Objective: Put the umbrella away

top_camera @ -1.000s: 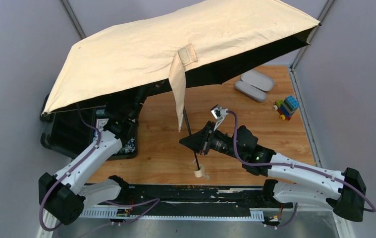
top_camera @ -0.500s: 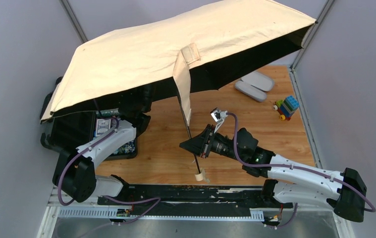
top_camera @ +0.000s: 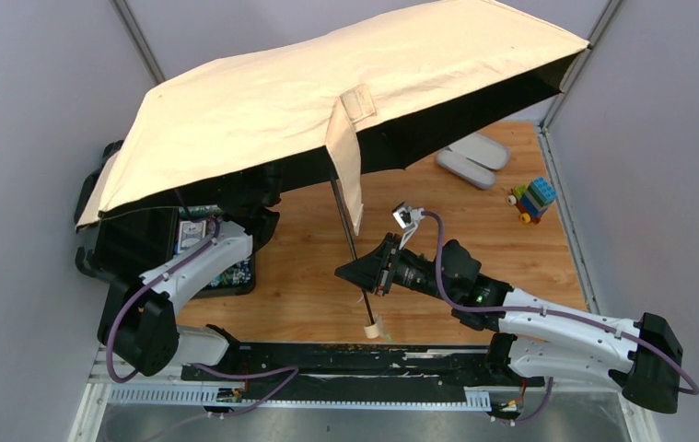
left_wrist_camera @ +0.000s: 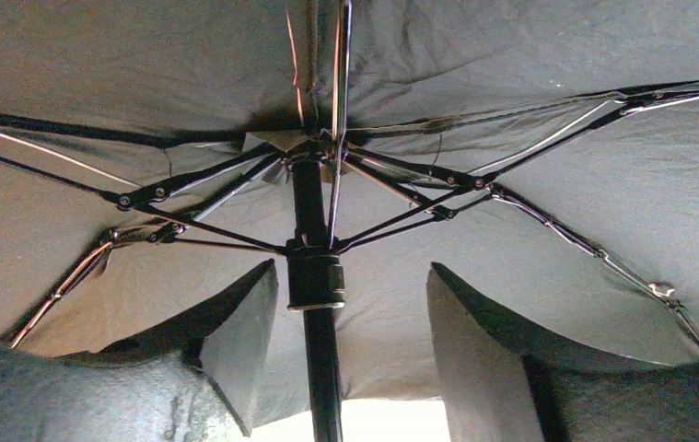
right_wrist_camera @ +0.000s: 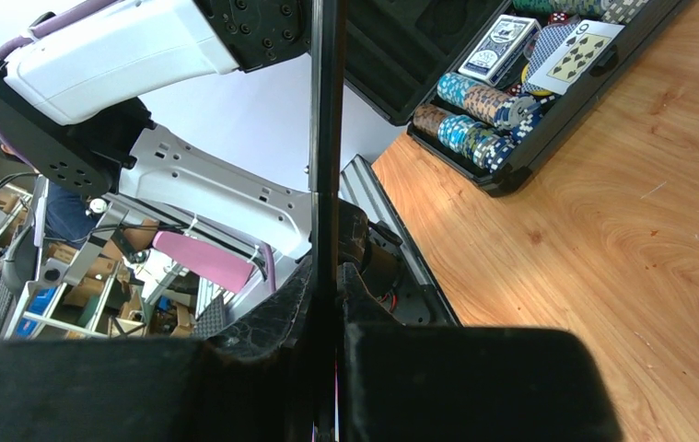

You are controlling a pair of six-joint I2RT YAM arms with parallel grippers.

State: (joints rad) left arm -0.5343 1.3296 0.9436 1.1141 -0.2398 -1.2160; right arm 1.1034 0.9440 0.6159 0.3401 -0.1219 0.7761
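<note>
- I see the umbrella (top_camera: 327,92) fully open. Its beige canopy tilts over the back and left of the worktop (top_camera: 308,276), and the strap tab (top_camera: 350,166) hangs down from it.
- My right claw (right_wrist_camera: 325,318) is pinching the thin black shaft (right_wrist_camera: 327,138) low down, just above the pale handle (top_camera: 375,327). The handle is close to the worktop's near edge.
- My left claw (left_wrist_camera: 353,270) is up under the canopy, its fingers (left_wrist_camera: 235,341) spread on either side of the shaft by the runner and not touching it.
- A black case (right_wrist_camera: 511,101) of chips and cards lies open at the left.
- A lilac-grey case (top_camera: 472,157) and toy bricks (top_camera: 533,198) lie at the far right.
</note>
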